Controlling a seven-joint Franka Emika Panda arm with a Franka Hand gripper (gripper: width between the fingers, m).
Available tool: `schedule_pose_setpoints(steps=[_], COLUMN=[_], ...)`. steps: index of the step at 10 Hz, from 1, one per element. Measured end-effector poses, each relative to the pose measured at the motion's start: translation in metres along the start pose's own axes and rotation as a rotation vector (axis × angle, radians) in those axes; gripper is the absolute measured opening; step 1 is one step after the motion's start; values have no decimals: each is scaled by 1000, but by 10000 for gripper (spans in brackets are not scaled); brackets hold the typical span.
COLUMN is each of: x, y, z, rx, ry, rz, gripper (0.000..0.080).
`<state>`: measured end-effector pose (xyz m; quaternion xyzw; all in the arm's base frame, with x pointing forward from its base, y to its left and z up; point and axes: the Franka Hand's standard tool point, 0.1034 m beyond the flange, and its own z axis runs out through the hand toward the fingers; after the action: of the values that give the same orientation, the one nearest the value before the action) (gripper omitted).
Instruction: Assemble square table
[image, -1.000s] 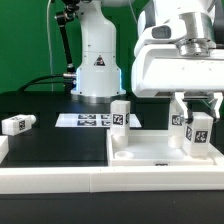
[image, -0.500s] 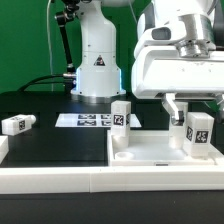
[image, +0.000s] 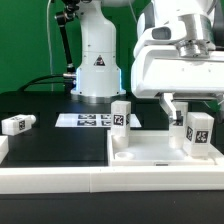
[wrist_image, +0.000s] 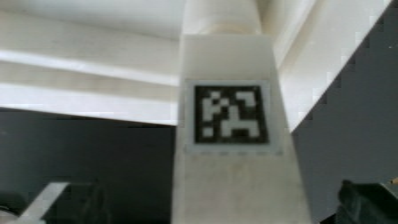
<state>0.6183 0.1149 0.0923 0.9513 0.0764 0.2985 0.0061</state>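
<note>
White plastic throughout, and the markings are black-and-white square tags with no readable words. The leg (image: 199, 135) under my pincer (image: 196, 118) shows one such tag on its face. In the wrist view the same leg (wrist_image: 228, 150) fills the middle of the picture, with the tag pattern sharp but no lettering. The second leg (image: 120, 115) also carries a tag, as does the third leg (image: 18, 124). The marker board (image: 85, 121) shows a row of tags. The arm base (image: 98, 60) bears a dark triangular emblem whose fine print is too small to read.

The square slab (image: 150, 152) lies on the black table (image: 60, 145), just behind the long white rail (image: 50, 181). The first leg stands upright on the slab near its corner at the exterior view's right. The second leg stands upright at the slab's far corner on the exterior view's left. The third leg lies on its side on the table at the exterior view's left, well apart from the slab.

A second ago my fingers pressed against both flanks of the first leg. Now the pincer is spread, with a gap on each side of the leg, and it grips nothing. The leg stands where it did, as do the slab, the other three legs and the marker board.
</note>
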Motion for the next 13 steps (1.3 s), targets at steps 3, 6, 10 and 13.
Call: schedule_pose_setpoints(steps=[3, 6, 10, 13], x=[4, -6, -6, -8], y=[-2, -7, -12, -9], z=[-3, 2, 2, 2], rx=[8, 35, 69, 87], ry=[-29, -196, -439, -622], rz=[-2, 3, 18, 28], gripper=[649, 649, 649, 649])
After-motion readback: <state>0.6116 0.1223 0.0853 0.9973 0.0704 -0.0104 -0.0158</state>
